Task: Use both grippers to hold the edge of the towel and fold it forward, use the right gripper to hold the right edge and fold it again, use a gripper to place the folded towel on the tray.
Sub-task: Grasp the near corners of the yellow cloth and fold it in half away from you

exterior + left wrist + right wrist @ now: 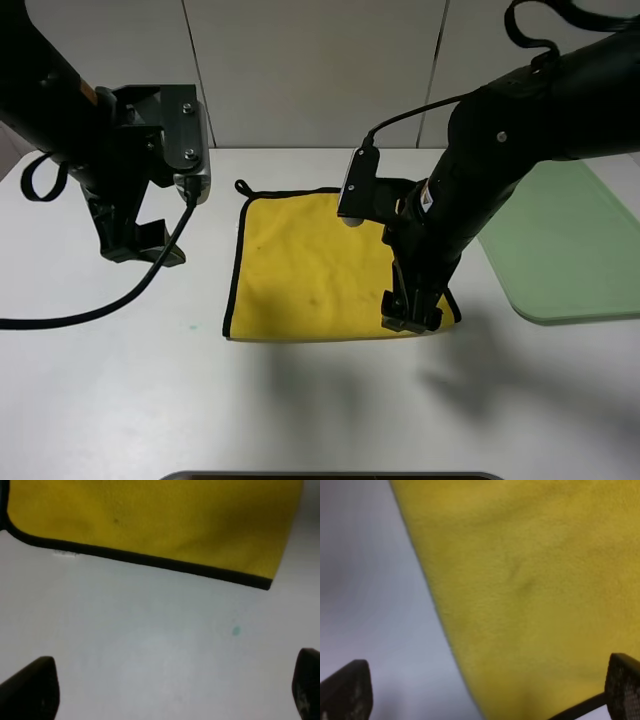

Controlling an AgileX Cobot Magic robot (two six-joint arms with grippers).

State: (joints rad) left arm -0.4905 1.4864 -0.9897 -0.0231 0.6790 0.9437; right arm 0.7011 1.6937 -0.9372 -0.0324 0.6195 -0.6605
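1. The towel (320, 265) lies folded once on the white table (120, 390), bright yellow, with black trim (232, 270) along its sides and a small corner loop (243, 187) at its far left corner
2. The tray (570, 250), pale green with a low rim, lies on the table to the right of the towel, apart from it and with nothing on the part that shows
3. The left gripper (140, 248) hangs over bare table to the left of the towel, apart from its left side; its fingers (30, 690) are spread wide with nothing between them, and the left wrist view shows only table under the gap, with the towel's trimmed side beyond
4. The right gripper (410, 315) reaches down at the near right corner of the towel, by the right edge (452, 305); its fingers (622, 685) are spread wide and pinch nothing
5. In the right wrist view one finger stands over the towel near the trim and the other over the table beside the towel
6. The right fingertips do not touch the cloth
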